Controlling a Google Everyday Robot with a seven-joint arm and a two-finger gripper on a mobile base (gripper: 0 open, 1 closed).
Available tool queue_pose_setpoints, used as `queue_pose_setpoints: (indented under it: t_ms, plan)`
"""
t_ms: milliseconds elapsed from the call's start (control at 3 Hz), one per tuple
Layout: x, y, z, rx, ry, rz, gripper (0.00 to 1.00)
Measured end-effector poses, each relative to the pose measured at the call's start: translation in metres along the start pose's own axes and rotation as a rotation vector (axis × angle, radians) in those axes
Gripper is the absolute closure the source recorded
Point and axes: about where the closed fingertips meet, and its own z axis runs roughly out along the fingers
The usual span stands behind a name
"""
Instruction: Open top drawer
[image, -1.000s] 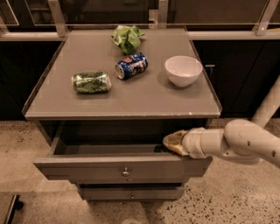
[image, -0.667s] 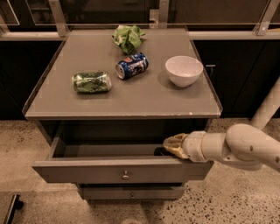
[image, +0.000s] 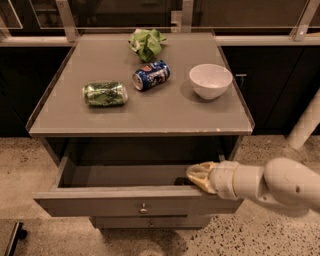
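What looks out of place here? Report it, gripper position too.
Both cans lie tipped on their sides on the tabletop: the green can left, the blue can mid-table. The top drawer stands pulled out, with the gripper at its right front edge.

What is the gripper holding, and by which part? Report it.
Cannot be told. The gripper rests at the upper edge of the top drawer, right of its knob and not on it.
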Motion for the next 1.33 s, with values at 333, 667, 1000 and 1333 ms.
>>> queue_pose_setpoints:
  t_ms: [333, 667, 1000, 1333]
  plan:
    - [-0.001, 0.004, -0.002, 0.005, -0.003, 0.006, 1.00]
    - [-0.001, 0.028, -0.013, 0.037, -0.020, 0.040, 1.00]
    - [-0.003, 0.044, -0.018, 0.062, -0.024, 0.052, 1.00]
    - [-0.010, 0.054, -0.034, 0.109, -0.039, 0.054, 1.00]
